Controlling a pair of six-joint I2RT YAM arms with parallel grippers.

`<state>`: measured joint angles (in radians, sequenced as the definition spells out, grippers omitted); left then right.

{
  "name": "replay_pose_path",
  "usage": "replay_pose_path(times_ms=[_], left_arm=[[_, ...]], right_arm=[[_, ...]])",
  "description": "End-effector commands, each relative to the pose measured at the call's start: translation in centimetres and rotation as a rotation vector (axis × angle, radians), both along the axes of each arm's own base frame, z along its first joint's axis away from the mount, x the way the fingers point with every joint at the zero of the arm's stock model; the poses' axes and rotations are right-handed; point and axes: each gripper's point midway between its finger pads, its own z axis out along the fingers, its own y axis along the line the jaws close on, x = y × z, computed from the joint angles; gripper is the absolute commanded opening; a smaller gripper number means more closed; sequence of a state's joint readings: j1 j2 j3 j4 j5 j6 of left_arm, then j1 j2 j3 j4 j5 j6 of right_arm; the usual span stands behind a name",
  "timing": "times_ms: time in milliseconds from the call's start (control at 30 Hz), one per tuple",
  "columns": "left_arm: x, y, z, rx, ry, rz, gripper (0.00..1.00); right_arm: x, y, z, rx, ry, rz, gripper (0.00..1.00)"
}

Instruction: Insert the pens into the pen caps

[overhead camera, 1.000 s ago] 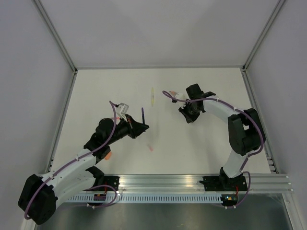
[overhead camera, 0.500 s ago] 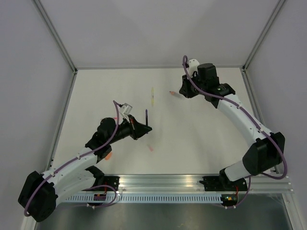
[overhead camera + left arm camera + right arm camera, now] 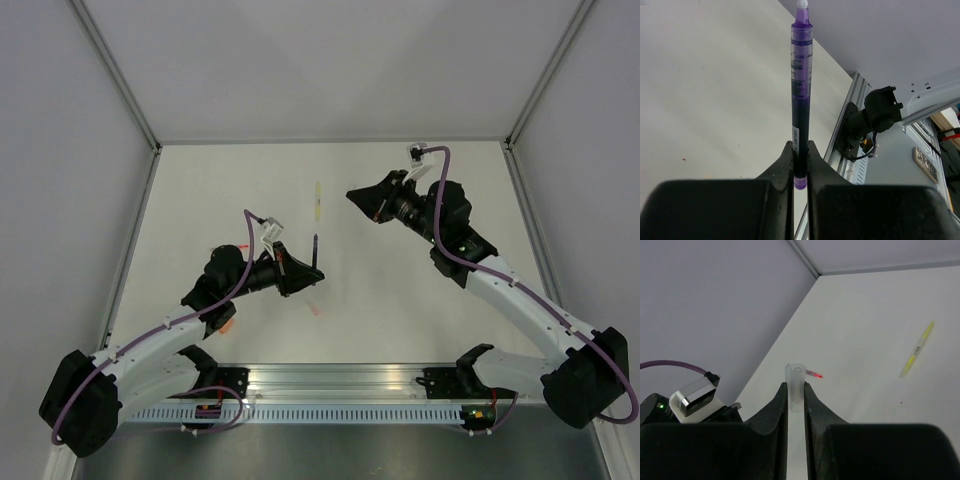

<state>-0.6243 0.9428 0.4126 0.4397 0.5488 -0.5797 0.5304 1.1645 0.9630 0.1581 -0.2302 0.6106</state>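
Note:
My left gripper [image 3: 300, 274] is shut on the lower end of a dark purple pen [image 3: 315, 249]. In the left wrist view the pen [image 3: 801, 85] stands straight out from the gripper [image 3: 800, 150], its pale tip at the far end. My right gripper [image 3: 357, 198] is raised at the back centre, pointing left, shut on a pale translucent pen cap [image 3: 796, 384] with its open mouth facing away. A yellow pen [image 3: 318, 201] [image 3: 916, 351] lies on the table. A thin pen end with a red-orange tip [image 3: 814, 373] shows just behind the cap.
A small pale pink piece [image 3: 314, 309] lies on the table in front of the left gripper. An orange piece [image 3: 227, 325] sits beside the left arm. White walls and metal posts enclose the table; an aluminium rail [image 3: 400, 380] runs along the near edge.
My right arm has swung out, and its gripper now points left with the cap in it. My left gripper has shifted right and nearer with the purple pen.

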Motion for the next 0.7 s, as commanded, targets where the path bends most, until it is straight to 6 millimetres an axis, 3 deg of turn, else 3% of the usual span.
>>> replay_pose_path(times_ms=[0,367,667], left_arm=[[-0.8,-1.0,3.6,-0.075,-0.099,-0.080,0.02],[-0.7,-1.3,3.1,-0.062,-0.084,-0.099,0.02],[-0.9,-1.2,3.4,-0.067,-0.093,-0.096,0.02]], right_arm=[[-2.4,2.1,3.8,0.184,-0.073,0.086,0.00],[-4.4,4.3,3.8,0.196,-0.107,0.134,0.00],[-5.3,6.1,1.9,0.128,-0.095,0.164,0.00]])
